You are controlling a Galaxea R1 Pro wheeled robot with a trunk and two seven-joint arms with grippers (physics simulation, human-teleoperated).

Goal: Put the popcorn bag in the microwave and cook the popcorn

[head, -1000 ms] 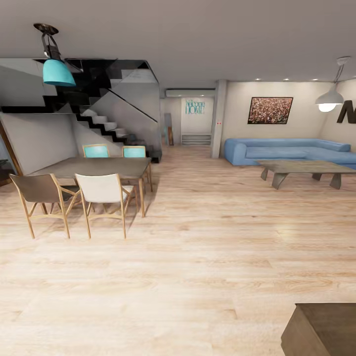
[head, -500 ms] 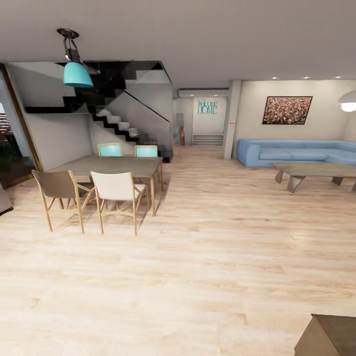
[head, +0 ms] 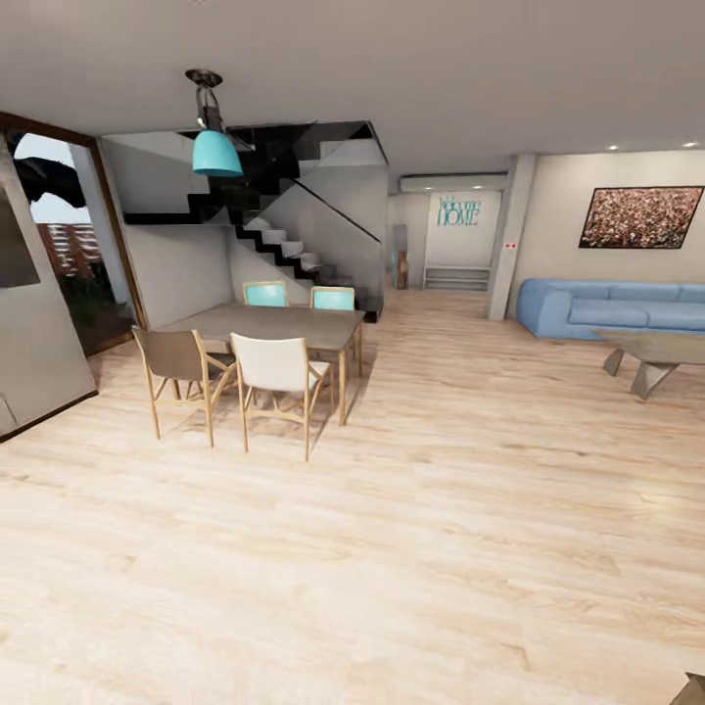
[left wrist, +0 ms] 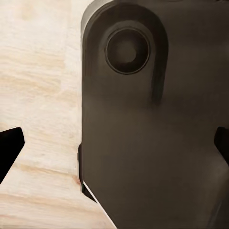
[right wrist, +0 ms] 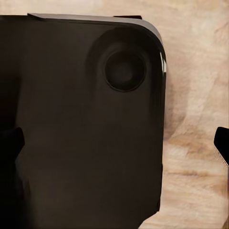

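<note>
Pale wood plank floor (head: 421, 548), head view: open living and dining room. Dining tabletop (head: 269, 325) with four chairs, a white-seated chair (head: 276, 377) nearest; teal pendant lamp (head: 216, 152) above; dark staircase (head: 284, 245) behind; blue sofa (head: 612, 308) at far right; framed picture (head: 641, 216) on the wall. Against the two earlier head pictures every fixture sits further right and a tall window (head: 69, 245) has entered at left: the camera has turned leftward, the furniture has not moved. Judgement: robot in transit, searching for the kitchen; popcorn bag, microwave and countertop are not in sight here, so pickup is not yet begun.

Left wrist view: dark robot housing (left wrist: 152, 119) over the same floor; left gripper (left wrist: 114, 145) seen as two black fingertips (left wrist: 9, 143) at opposite edges, jaws spread wide, nothing between.

Right wrist view: black housing (right wrist: 81, 119); right gripper (right wrist: 117, 143), jaws likewise spread and empty.
</note>
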